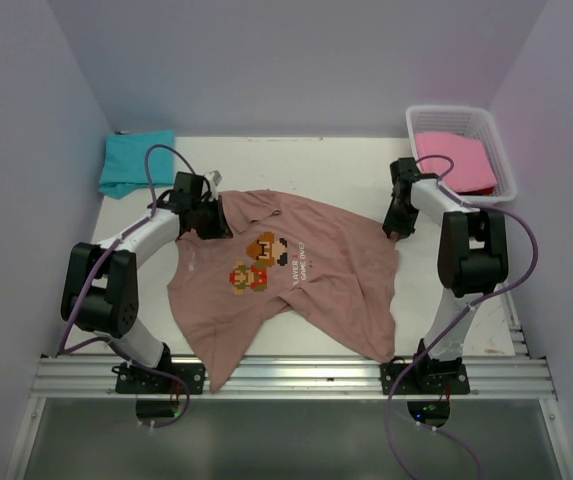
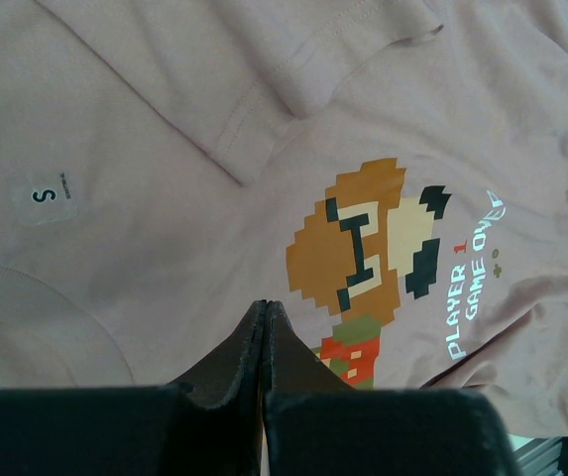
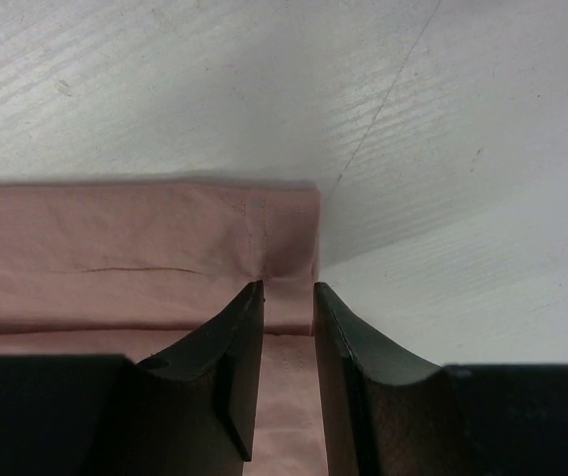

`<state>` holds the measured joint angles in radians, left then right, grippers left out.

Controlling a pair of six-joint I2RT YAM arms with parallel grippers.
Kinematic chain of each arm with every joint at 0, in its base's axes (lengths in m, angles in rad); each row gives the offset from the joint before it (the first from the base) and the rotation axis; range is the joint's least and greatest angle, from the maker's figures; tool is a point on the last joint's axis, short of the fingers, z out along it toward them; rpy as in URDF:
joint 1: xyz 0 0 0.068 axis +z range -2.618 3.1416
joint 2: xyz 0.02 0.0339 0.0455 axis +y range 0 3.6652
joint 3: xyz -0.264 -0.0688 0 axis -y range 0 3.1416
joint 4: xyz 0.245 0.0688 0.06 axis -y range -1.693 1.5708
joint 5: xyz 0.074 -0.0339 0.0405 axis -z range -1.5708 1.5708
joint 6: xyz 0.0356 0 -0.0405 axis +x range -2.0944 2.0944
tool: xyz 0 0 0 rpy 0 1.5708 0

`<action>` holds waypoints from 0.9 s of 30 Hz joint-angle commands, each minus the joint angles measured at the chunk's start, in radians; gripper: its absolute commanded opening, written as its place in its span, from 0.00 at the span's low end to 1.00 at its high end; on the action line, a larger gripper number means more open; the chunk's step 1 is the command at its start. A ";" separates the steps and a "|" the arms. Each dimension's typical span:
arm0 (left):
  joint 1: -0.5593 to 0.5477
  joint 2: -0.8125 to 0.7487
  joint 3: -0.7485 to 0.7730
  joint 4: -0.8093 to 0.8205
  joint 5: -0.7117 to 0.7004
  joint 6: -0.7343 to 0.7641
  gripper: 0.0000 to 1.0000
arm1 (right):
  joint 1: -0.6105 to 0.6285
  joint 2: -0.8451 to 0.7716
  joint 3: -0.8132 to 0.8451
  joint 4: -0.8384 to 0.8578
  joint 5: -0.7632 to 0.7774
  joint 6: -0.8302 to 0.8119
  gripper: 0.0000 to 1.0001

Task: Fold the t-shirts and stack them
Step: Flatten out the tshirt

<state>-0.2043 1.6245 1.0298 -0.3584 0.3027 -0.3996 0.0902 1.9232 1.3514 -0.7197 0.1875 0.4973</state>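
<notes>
The salmon-brown t-shirt lies spread, print up, across the middle of the white tabletop. It is rumpled rather than squared. Its long axis runs roughly left to right, slanting a little toward the near-right. The collar sits at the back-left and the hem forms the right-hand edge. The white lettering beside the pixel print has its tops toward the collar. In the left wrist view the size label shows on the front near the collar, and a sleeve is folded over onto the chest.

A near-left flap of the shirt spills over the front edge onto the metal rail. Bare tabletop lies behind the shirt, between the folded teal t-shirt in the back-left corner and the white basket in the back-right corner, which holds the pink t-shirt. A narrower bare strip runs along the right of the hem. Walls close in the left, back and right sides.

The left gripper is beside the collar, its jaws pressed together above the fabric. The right gripper is at the back corner of the hem. Its jaws are slightly parted and straddle that stitched corner — the cloth there lies flat on the tabletop, and whether it is pinched cannot be told.
</notes>
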 commanded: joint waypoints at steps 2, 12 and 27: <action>0.000 -0.034 -0.019 0.035 -0.010 0.015 0.00 | -0.004 0.026 0.020 0.019 -0.011 0.006 0.31; -0.001 -0.045 -0.030 0.032 -0.014 0.015 0.00 | -0.004 0.079 0.034 0.042 -0.016 -0.002 0.19; 0.000 0.001 0.010 0.087 -0.106 -0.001 0.00 | -0.006 -0.024 0.019 0.034 -0.026 -0.013 0.00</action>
<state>-0.2043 1.6112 1.0019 -0.3470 0.2565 -0.4004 0.0910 1.9640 1.3735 -0.7055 0.1646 0.4889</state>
